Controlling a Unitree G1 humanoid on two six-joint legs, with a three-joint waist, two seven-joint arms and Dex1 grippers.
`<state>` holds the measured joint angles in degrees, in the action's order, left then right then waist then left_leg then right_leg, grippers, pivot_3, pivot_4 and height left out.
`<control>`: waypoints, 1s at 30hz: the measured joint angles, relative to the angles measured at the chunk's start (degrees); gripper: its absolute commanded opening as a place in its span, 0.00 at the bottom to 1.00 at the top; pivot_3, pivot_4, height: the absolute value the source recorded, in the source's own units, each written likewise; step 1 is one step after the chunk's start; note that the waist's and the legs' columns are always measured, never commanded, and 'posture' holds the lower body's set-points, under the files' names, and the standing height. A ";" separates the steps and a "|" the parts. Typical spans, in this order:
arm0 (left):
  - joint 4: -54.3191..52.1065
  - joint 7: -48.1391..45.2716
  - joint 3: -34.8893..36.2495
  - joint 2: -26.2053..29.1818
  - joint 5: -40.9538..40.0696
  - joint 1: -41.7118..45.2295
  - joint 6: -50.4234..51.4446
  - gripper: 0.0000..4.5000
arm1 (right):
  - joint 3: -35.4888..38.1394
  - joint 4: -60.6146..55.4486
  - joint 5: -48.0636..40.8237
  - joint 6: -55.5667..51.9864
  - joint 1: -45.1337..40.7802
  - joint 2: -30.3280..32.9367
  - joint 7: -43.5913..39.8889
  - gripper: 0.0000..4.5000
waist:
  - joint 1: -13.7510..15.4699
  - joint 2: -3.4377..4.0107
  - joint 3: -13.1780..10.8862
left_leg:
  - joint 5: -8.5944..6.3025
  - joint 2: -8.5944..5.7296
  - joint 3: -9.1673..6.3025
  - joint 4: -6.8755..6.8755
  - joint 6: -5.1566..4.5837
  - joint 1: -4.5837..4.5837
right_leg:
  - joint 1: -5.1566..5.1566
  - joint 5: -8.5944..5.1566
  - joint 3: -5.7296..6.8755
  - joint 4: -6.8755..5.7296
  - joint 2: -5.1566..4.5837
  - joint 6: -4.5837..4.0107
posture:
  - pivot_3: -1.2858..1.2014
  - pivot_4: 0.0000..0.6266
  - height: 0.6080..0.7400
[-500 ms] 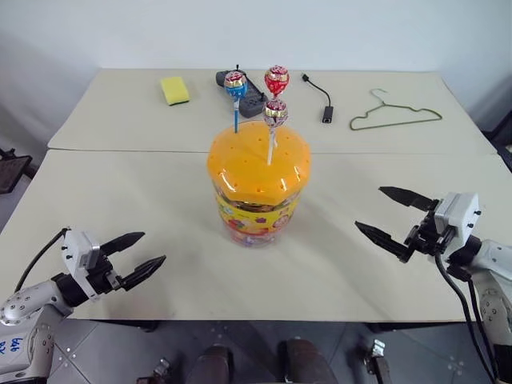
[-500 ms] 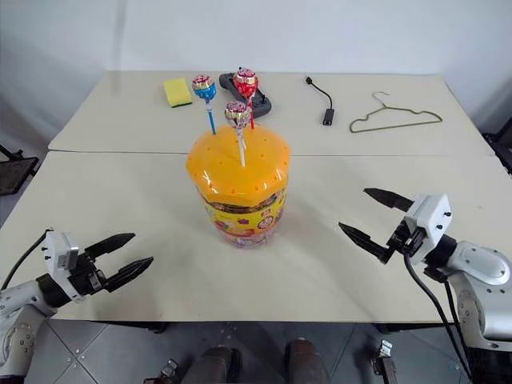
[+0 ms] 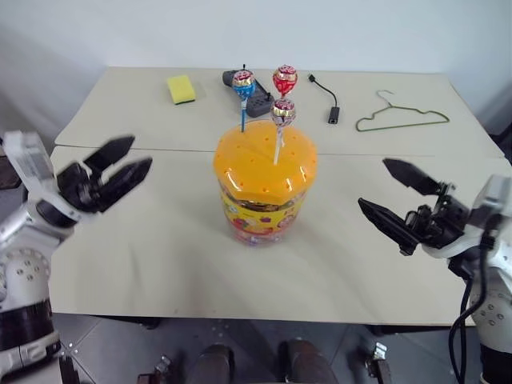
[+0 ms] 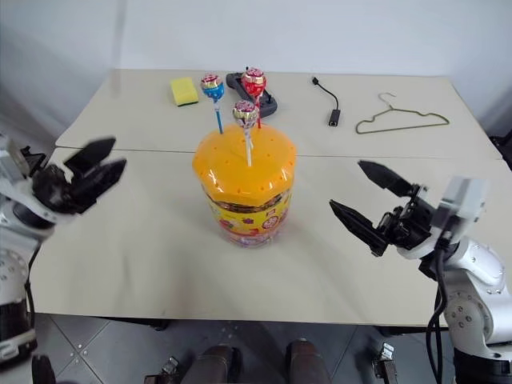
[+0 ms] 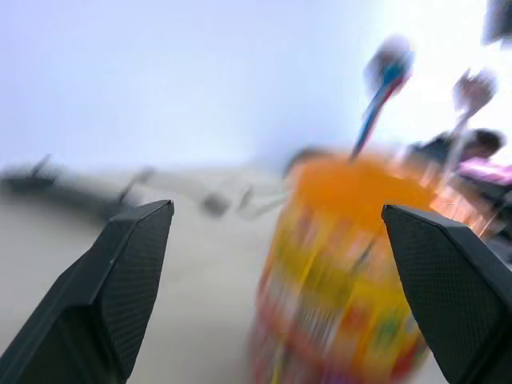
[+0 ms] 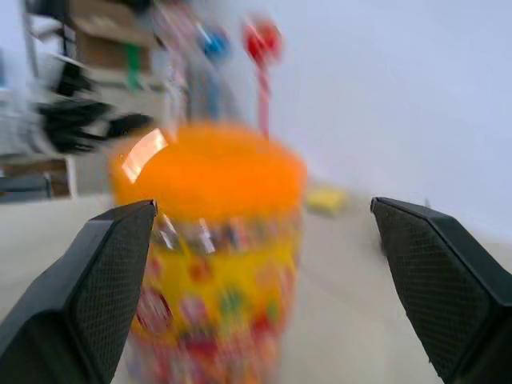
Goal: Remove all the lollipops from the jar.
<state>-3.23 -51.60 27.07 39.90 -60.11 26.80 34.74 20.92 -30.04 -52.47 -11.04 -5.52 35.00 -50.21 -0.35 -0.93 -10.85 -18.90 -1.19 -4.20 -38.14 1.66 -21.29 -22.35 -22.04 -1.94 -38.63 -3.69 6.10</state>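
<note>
On the near half of the pale beige table (image 3: pixel 160 264), roughly at its middle, the large clear plastic jar (image 3: pixel 262 188) with a domed orange lid and a yellow printed label is seen standing upright. Three lollipops are planted in holes of the lid: the blue-wrapped lollipop on a blue stick (image 3: pixel 243 83) at the far left, the red-wrapped lollipop (image 3: pixel 284 80) at the far right, and the gold-purple lollipop on a white stick (image 3: pixel 282 111) nearer, towards the lid's centre (all three are seated in the lid and none is touched).

The left hand (image 3: pixel 120 164) is held above the table to the left of the jar, well apart from it, with its two black fingers spread and nothing between them. The right hand (image 3: pixel 398 198) is held to the right of the jar, also well apart, its fingers splayed wide and nothing grasped. In both wrist views the jar is seen between the parted fingers.

On the far half of the table a yellow rectangular sponge (image 3: pixel 181 89) is laid at the left, a black power strip (image 3: pixel 248 88) behind the lollipops, a black cable with a small adapter (image 3: pixel 326 100) further right, and a green wire hanger (image 3: pixel 398 116) at the far right.
</note>
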 measured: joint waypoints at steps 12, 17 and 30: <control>13.32 -12.99 -17.23 -4.17 7.76 20.61 3.37 0.94 | -3.00 -8.28 -2.68 -0.74 -4.67 -0.87 6.72 1.00 | -0.16 0.00 0.00 | 0.02 -0.01 0.11 -0.10 0.03 -0.01 | -0.09 0.00 -0.02 -0.13 0.09 0.00 | 0.52 0.24 1.00; 18.24 -14.72 -19.27 -8.88 12.10 24.44 -0.05 0.68 | -3.66 -8.29 -1.43 -0.75 -4.74 -0.91 8.49 1.00 | 0.16 -0.01 -0.01 | 0.02 -0.02 0.09 -0.14 0.02 -0.09 | -0.09 0.01 -0.02 -0.06 0.07 0.02 | 0.52 0.24 1.00; 24.05 -15.91 -17.88 -13.49 15.07 29.62 -0.53 0.01 | -5.02 -10.26 -0.60 -0.75 -4.26 -1.82 12.35 1.00 | 0.10 -0.02 -0.01 | 0.02 -0.02 0.09 -0.15 0.02 -0.10 | -0.14 0.01 -0.02 -0.13 0.08 0.02 | 0.52 0.24 1.00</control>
<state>20.82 -67.51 9.19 26.42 -45.04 56.42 34.21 15.90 -40.30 -53.07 -11.79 -9.78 33.19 -37.87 -0.25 -0.95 -10.86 -18.88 -1.21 -4.11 -38.29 1.69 -21.40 -22.49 -22.03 -1.96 -38.76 -3.61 6.12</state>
